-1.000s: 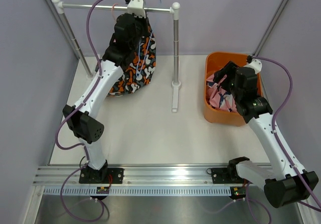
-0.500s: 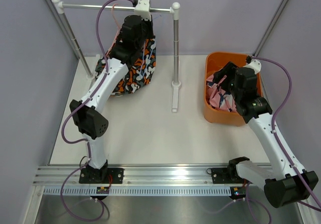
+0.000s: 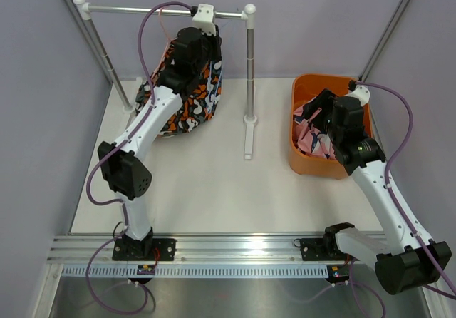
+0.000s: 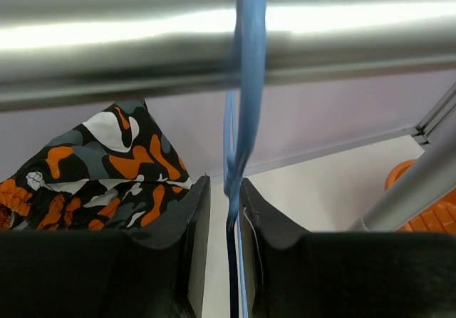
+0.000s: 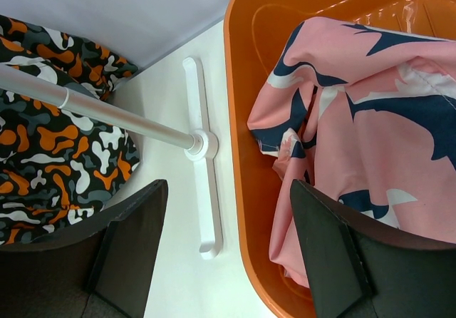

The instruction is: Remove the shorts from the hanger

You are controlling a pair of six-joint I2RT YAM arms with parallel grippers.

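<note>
We hold left gripper (image 4: 226, 190) narrow round blue hanger (image 4: 249, 47) at rail (image 4: 142, 26), ready to lift it off; can't tell if it squeezes. Black shorts (image 4: 107, 168) hang far left, under rail. Right gripper (image 5: 228, 190) wide, empty, over orange bin (image 5: 242, 118); pink shorts (image 5: 356, 132) lie inside.

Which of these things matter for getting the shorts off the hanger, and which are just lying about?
In the job: black shorts, hanger, rail, left claw astride the hanger.
Lying about: pink shorts, in the bin; right claw, open above it.
</note>
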